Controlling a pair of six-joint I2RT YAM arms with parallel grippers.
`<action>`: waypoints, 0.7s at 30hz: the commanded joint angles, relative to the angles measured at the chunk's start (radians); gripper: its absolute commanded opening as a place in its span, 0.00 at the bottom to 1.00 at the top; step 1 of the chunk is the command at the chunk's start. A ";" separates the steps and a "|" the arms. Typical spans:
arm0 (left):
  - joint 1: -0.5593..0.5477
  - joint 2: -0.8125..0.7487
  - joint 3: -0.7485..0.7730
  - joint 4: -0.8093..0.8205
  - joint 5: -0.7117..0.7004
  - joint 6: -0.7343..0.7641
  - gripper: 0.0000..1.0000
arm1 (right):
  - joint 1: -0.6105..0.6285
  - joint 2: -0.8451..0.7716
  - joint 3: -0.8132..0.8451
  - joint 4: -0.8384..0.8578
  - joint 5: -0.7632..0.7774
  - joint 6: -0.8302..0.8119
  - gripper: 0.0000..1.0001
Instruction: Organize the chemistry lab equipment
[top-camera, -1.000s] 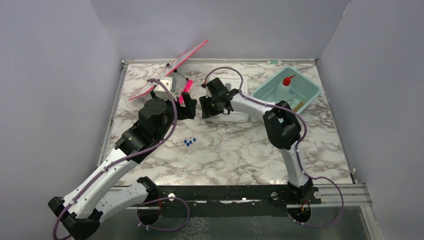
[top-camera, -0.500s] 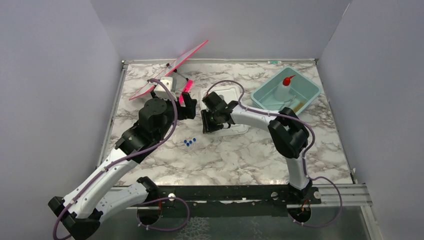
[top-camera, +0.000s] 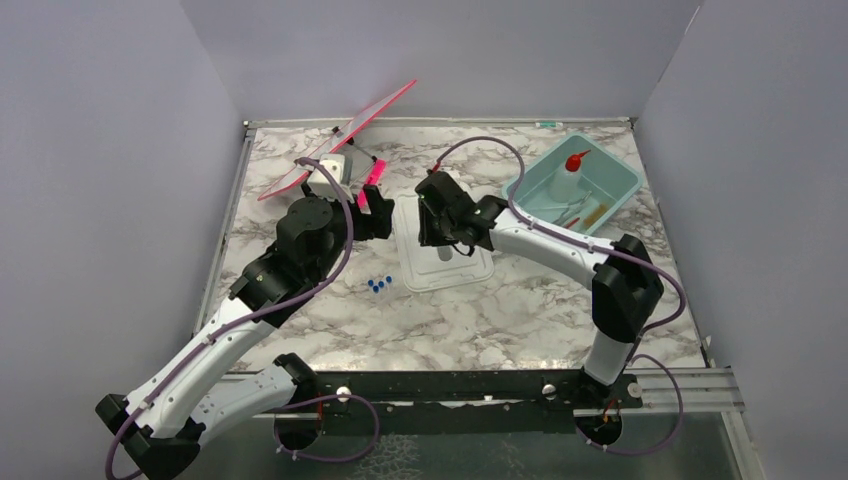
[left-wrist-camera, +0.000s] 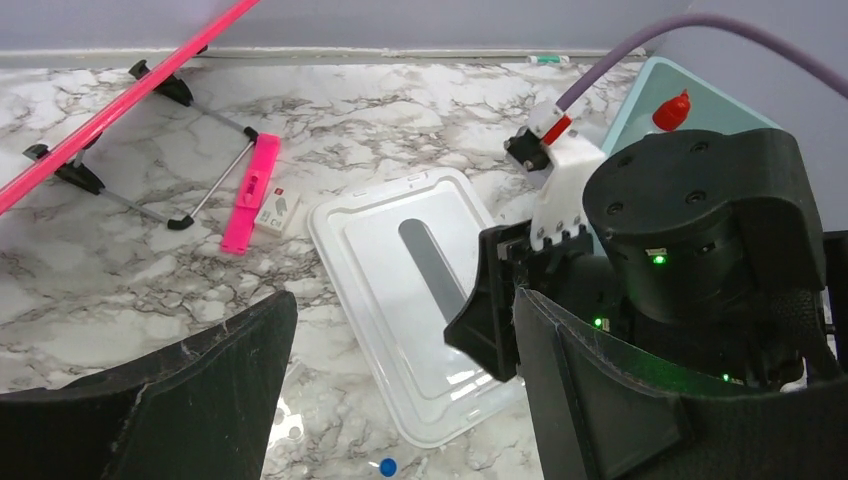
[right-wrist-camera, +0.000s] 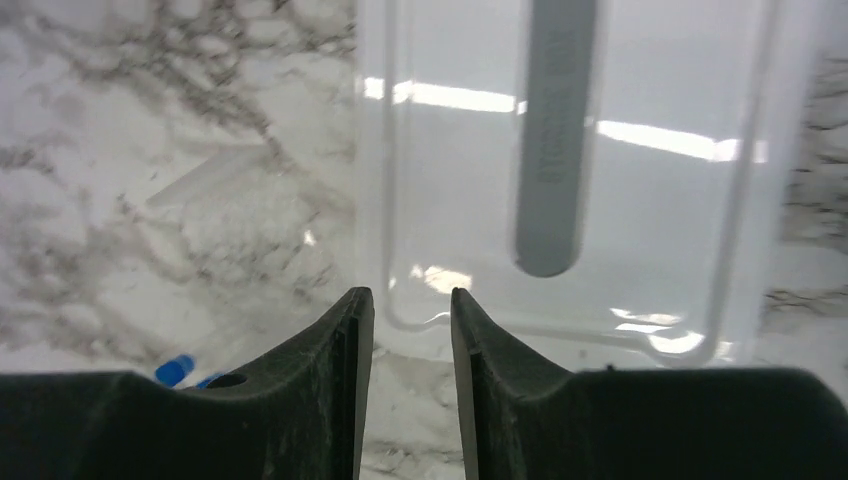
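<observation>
White lid (top-camera: 445, 270) has slid nearer and turned lengthwise over the last second, the right gripper (right-wrist-camera: 410, 300) travelling with it.
The fingers stand nearly together above the lid, with nothing between them. The left gripper (top-camera: 376, 212) hovers spread, just left of the lid. The clear blue-capped tubes (top-camera: 378, 285) lie beside the lid's near-left corner, with bare marble table (top-camera: 500, 320) nearer and rightward. The white squeeze bottle (top-camera: 568, 178) stands upright in the teal tub (top-camera: 612, 161), far right.
</observation>
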 joint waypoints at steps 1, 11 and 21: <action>0.000 -0.008 -0.012 0.008 0.039 -0.020 0.82 | -0.010 0.005 0.038 -0.171 0.387 -0.010 0.39; 0.000 0.007 -0.012 -0.011 0.052 -0.030 0.82 | -0.135 0.092 0.024 -0.244 0.444 0.020 0.39; 0.000 0.016 -0.012 -0.013 0.051 -0.036 0.82 | -0.193 0.171 -0.002 -0.190 0.341 -0.028 0.38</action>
